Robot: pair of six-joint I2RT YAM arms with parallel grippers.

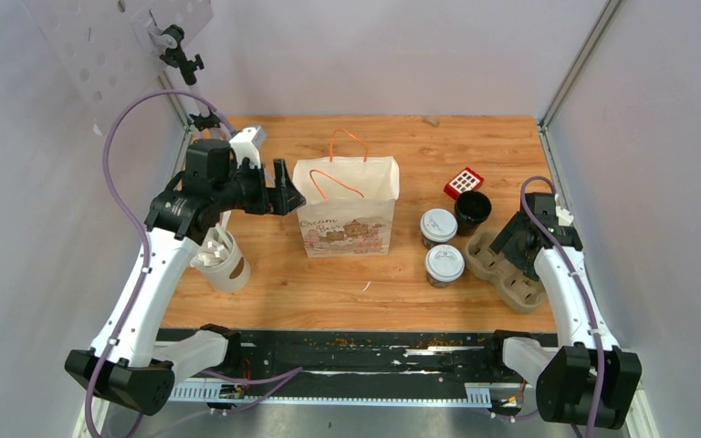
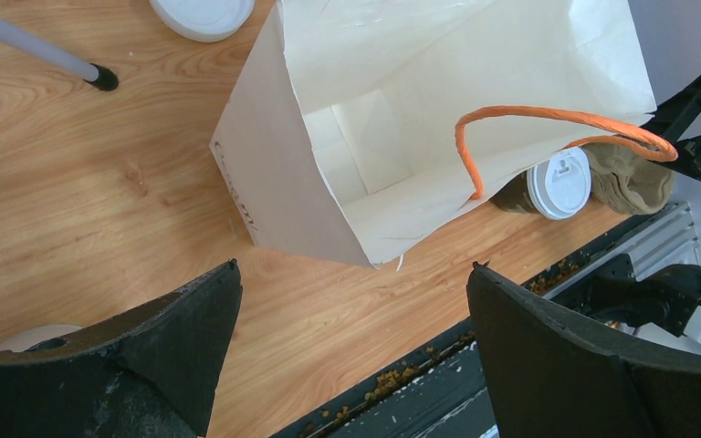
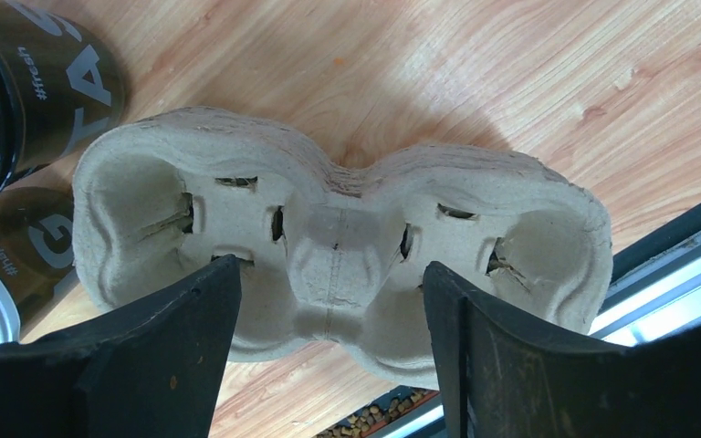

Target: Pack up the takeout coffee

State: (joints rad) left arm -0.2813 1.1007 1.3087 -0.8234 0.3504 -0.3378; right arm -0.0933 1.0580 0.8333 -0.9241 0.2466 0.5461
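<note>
Right fingers point(image 3: 146, 365) spread over carrier's point(image 3: 338, 246) edge (lidded cups point(image 1: 439, 226) beside).

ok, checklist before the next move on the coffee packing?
1. Right end effector open, over the cup carrier: ok.
2. Carrier wells empty: ok.
3. Far lidded cup and near lidded cup upright, lids on: ok.
4. Paper bag upright, mouth open: ok.
5. Left end effector open, empty: ok.
6. Left end effector clear of the bag wall: cannot tell.
</note>
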